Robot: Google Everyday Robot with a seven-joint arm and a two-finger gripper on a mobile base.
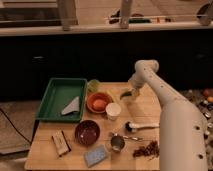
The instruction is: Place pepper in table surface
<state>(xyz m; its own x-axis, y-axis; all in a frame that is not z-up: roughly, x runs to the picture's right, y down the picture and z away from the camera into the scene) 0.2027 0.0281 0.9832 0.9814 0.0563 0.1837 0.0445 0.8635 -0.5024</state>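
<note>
The light wooden table surface holds many items. My gripper hangs low over its far middle, just right of the orange bowl. It is open above the small green pepper, which lies just below and to the left of the fingertips. I cannot tell whether the pepper touches the wood. The arm reaches in from the right side.
A green tray with a grey wedge lies at the left. A yellow-green cup, white cup, dark red bowl, white-handled brush, metal cup, blue sponge and snack bar stand around.
</note>
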